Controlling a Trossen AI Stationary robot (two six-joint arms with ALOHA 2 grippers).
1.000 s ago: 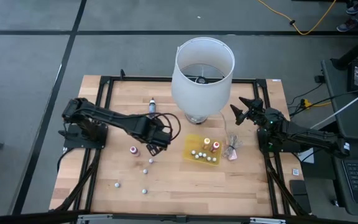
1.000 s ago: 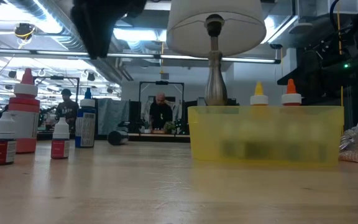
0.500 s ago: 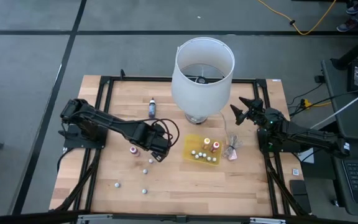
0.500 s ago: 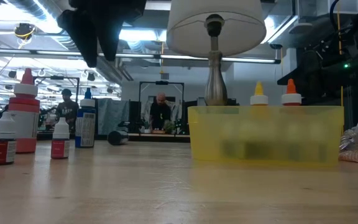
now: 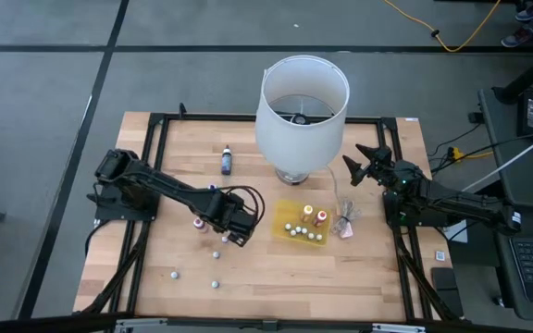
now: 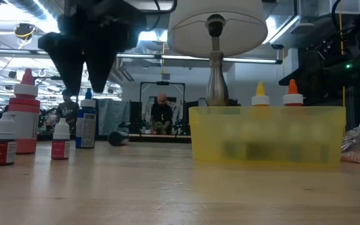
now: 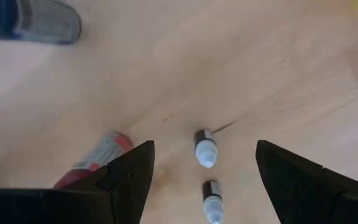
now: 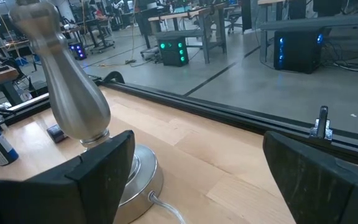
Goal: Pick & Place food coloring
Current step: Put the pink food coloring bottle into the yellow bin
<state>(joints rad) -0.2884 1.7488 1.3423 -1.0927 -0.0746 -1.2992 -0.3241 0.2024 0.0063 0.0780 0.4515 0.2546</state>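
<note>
Hovering centre-left in the high view, the left gripper (image 5: 236, 231) holds its jaws released above two small bottles (image 7: 206, 148); the right gripper (image 5: 359, 161), upper right, gapes too.

Yellow tray (image 6: 267, 134) blurred in low view, bottles inside it indistinct.

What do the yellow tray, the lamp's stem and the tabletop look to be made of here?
Yellow tray: probably plastic, translucent and matte; blurred shapes show through its wall.
Lamp stem: looks like brushed metal, silvery with soft highlights.
Tabletop: light wood, apparently jointed planks; grain and seams show, low sheen.
</note>
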